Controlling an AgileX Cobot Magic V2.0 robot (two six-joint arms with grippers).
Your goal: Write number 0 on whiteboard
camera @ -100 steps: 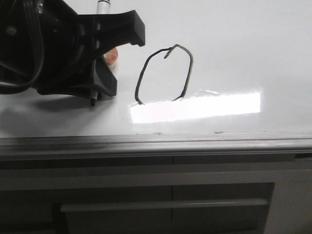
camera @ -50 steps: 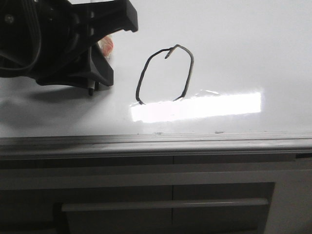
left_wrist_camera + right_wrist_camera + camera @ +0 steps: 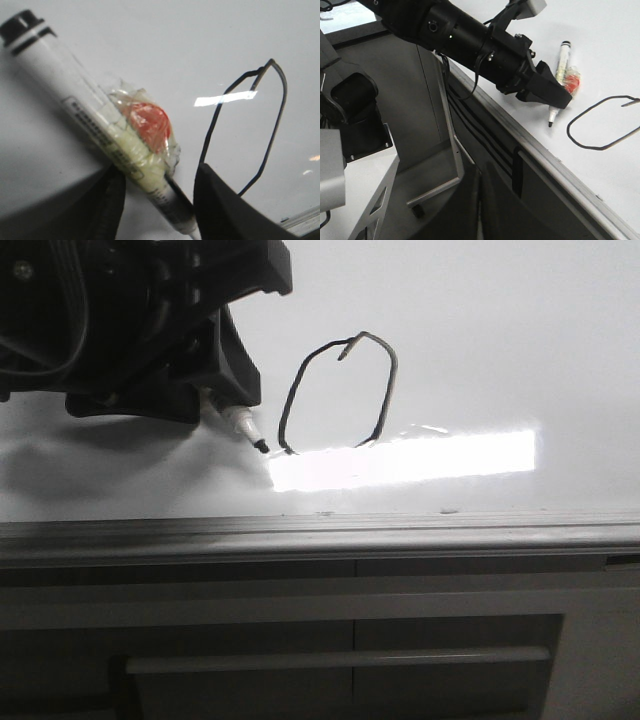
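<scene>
Thin black hand-drawn oval number 0 (image 3: 338,392) lying mid glossy white whiteboard (image 3: 500,330), just right of your left tool (image 3: 155,200), which is open around white marker (image 3: 95,120), nib slanting toward oval's lower-left.

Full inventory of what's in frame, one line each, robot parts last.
whiteboard: 1, glossy white, grey edge rail along its near side, fills most of the front view.
number 0: 1, thin black oval outline, drawn mid-board; line ends overlap at its top.
glare patch: 1, bright white, over the oval's lower edge.
marker: 1, white barrel, black cap, clear tape with an orange piece; tip just left of the oval.
cabinet: 1, dark grey, panelled, below the rail.
left end effector: 1, black, open around the marker.
right end effector: 1, dark fingers, blurred at the bottom of the right wrist view.
</scene>
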